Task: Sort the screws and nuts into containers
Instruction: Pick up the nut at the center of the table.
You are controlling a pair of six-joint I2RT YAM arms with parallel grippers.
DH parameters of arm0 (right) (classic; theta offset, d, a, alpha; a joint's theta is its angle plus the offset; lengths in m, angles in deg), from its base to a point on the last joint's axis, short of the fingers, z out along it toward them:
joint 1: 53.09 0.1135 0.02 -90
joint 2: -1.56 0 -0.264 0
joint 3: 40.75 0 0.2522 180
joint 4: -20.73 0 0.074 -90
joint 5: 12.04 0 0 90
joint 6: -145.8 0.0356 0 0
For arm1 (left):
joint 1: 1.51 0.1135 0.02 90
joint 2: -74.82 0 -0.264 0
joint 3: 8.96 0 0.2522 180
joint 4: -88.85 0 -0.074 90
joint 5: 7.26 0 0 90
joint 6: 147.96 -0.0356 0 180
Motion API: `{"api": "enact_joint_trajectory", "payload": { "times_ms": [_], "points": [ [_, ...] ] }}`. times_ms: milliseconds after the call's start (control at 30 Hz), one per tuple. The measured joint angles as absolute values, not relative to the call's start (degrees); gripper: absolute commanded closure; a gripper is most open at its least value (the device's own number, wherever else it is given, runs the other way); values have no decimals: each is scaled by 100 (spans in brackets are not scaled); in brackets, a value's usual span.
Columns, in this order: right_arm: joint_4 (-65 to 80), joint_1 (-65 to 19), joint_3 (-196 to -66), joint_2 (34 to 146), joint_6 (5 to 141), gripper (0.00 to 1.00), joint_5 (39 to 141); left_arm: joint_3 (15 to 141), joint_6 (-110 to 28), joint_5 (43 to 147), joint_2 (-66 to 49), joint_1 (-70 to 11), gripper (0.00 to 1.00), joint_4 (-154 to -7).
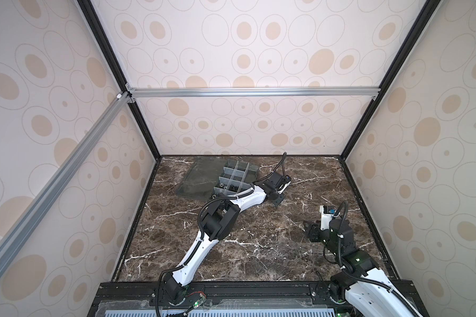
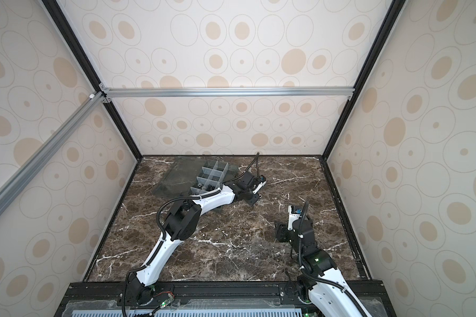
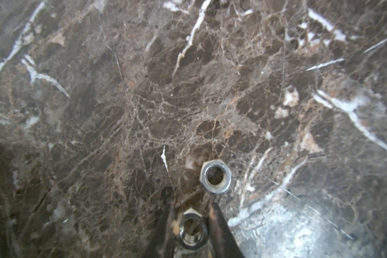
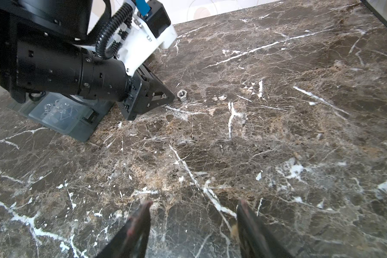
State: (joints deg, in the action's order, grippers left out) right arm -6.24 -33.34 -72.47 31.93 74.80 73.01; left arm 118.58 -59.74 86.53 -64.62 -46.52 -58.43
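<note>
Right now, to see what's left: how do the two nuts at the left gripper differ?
The pinched nut sits in the left gripper; the loose nut lies free beyond its fingers. The loose nut looks bright and sharp; the pinched nut dim and blurred. Both are silver hex nuts, hole up.

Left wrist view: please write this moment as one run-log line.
left pincer: shut on nut | second nut: loose on table | right pincer: open, empty

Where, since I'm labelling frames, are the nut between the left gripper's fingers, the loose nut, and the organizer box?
flanked nut (image 3: 189,213): left wrist view, hex rim.
loose nut (image 3: 203,176): left wrist view, flat ring face.
organizer box (image 1: 232,177): a top view, grey divider grid.
</note>
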Motion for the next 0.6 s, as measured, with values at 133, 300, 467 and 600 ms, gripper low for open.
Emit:
{"api": "enact_joint_trajectory", "payload": {
  "times_ms": [133,300,467,600],
  "points": [
    [-626,-3334,-7247,3167,7480,37,7294,11823,-5928,8649,-6202,-4652,76,-5847],
    [-624,-3334,-7245,3164,7480,37,7283,11749,-5821,8653,-5815,-4606,77,-5843],
    [-576,-3334,-7225,3164,7458,36,7347,11458,-5681,8629,-5349,-4466,78,-5843],
    [-502,-3334,-7170,3164,7393,36,7504,10879,-5583,8592,-4768,-4167,78,-5847]
  ]
}}
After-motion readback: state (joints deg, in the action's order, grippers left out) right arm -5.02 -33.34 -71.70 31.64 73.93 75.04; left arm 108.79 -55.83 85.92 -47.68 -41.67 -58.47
